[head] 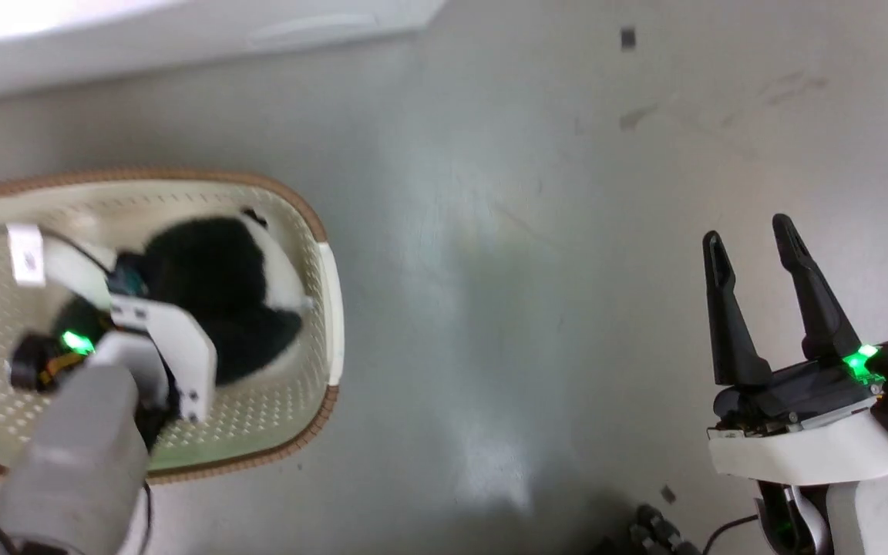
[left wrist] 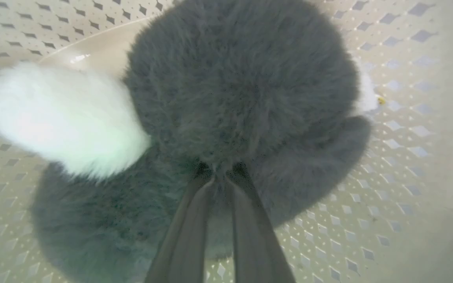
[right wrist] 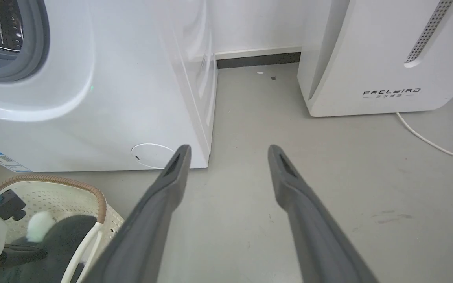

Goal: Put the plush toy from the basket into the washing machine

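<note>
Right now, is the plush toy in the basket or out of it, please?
In: the plush toy lies within the basket walls, left end effector pinching its fur.

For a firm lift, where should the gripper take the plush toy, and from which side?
From above, pinch the plush toy at the furry crease below its round black bulge, where the left gripper bites; the basket walls close off the sides.
</note>
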Robot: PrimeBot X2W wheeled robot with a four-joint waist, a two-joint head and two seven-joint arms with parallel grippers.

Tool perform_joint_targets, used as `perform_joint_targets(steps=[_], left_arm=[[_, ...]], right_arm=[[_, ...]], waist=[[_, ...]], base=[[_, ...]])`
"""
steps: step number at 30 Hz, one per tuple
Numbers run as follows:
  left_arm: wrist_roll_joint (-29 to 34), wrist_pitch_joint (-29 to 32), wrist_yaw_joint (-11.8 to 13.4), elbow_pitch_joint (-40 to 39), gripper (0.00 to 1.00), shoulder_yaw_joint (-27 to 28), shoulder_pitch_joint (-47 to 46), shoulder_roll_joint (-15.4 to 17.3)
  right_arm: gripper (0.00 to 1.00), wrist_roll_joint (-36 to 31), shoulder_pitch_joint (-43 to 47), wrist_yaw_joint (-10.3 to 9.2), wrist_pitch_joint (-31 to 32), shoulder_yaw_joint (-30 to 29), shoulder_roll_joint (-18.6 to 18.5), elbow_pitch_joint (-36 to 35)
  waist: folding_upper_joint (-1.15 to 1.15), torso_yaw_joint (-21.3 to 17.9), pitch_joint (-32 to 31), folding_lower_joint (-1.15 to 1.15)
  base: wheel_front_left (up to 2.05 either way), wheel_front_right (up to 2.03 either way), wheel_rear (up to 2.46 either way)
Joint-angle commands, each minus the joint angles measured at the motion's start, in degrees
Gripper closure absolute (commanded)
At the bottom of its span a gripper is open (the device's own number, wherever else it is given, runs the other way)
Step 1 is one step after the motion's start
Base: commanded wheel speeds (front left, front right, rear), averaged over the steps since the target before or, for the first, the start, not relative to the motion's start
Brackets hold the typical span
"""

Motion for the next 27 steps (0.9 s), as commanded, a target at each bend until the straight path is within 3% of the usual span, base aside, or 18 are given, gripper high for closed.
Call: perform_joint_targets(steps=[1, 12, 18, 23, 27], left_arm=[[-0.9, -1.4, 0.2, 0.6, 1.0, 0.1, 2.3, -0.7], [-4.9, -12.1, 0.2, 0.0, 1.0, 0.0, 10.6, -5.0], [-5.9, -14.9, 0.2, -3.2, 1.0, -0.2, 14.5, -6.1], [-5.5, -15.2, 0.6, -8.8, 1.0, 1.2, 17.2, -6.4], [-3.7, -15.2, 2.2, -17.8, 1.0, 4.2, 21.6, -5.9]], right_arm=[[0.0, -0.6, 0.4, -0.05, -0.2, -0.4, 0.0, 0.5], [0.0, -3.5, 4.5, -0.05, -0.2, -0.8, 0.0, 2.9], [0.0, -4.6, 7.1, -0.05, -0.2, -1.0, 0.0, 3.9], [0.0, -5.1, 8.3, -0.05, -0.2, -1.0, 0.0, 4.2], [0.0, -5.2, 9.1, -0.05, -0.2, -1.3, 0.0, 4.3]], waist=[[0.0, 1.3, -5.6, 0.0], [0.0, 4.8, -20.1, 0.0], [0.0, 7.0, -26.0, 0.0], [0.0, 8.3, -28.9, 0.0], [0.0, 9.4, -30.8, 0.0]], base=[[0.0, 0.0, 0.0], [0.0, 0.0, 0.0], [0.0, 0.0, 0.0], [0.0, 0.0, 0.0], [0.0, 0.0, 0.0]])
